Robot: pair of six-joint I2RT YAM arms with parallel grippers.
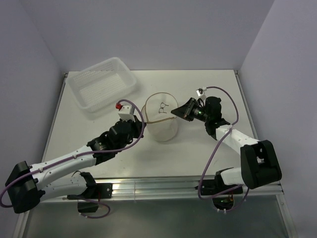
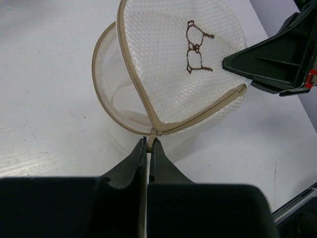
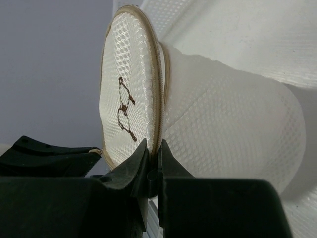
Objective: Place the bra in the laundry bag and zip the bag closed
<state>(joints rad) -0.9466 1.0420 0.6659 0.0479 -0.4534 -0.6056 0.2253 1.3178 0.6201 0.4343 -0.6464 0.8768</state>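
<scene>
Our left claw (image 2: 149, 148) is pressed together on the zipper pull (image 2: 153, 132). Our right claw (image 3: 153, 157) pinches the rim of the laundry bag (image 1: 161, 123), mid-counter (image 1: 163, 158). We should draw the pull steadily round while the right braces. The bra is unseen, perhaps inside. Beyond: a basket (image 1: 101, 88), pale walls (image 1: 148, 29).

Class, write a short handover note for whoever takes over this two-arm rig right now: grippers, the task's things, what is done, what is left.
Left gripper: shut on the zipper pull of the laundry bag.
Right gripper: shut on the bag's rim.
Bra: not seen on the table; probably inside the bag, though no view confirms it.
Done: the zip looks closed along part of the rim.
Left: a gap shows between lid and body on one side; run the pull round to close it.
</scene>
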